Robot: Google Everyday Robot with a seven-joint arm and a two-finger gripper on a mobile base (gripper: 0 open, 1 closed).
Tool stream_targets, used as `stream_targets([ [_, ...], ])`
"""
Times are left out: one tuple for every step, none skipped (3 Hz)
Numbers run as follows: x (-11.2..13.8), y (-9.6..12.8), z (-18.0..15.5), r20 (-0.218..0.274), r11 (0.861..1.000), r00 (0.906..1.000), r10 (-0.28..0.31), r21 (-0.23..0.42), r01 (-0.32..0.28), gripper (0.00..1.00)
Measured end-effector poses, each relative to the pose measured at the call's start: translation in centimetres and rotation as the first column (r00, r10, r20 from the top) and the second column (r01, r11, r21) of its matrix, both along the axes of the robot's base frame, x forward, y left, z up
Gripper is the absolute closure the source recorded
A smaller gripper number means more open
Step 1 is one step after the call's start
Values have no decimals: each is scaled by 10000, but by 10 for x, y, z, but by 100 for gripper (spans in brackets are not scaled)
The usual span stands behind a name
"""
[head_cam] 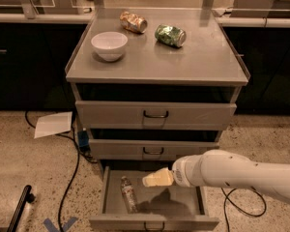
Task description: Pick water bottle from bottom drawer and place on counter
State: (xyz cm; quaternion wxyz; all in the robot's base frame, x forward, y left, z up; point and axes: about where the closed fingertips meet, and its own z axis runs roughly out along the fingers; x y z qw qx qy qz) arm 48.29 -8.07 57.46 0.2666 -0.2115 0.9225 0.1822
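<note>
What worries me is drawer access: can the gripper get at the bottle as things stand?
Probably yes: the bottom drawer is pulled out, the bottle lies uncovered at its left, and the gripper hovers right of it, nothing between.

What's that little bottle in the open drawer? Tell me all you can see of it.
The water bottle is small, clear plastic, with a pale label band. It lies on its side on the floor of the open bottom drawer, left of centre, top end toward the back. Nothing grips it: the claw hangs to the right of its top end, apart from it.
</note>
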Motion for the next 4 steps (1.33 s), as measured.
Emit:
stream_targets([
  [6, 9, -7, -79, 9962, 9999, -101, 860, 107, 0],
  [22, 29, -44, -651, 9804, 9974, 314, 1963, -180, 0],
  [23, 54, -107, -1730, 9601, 9808, 905, 2769, -398, 0],
  [12, 73, -164, -2746, 9495, 9531, 1270, 3116, -367, 0],
])
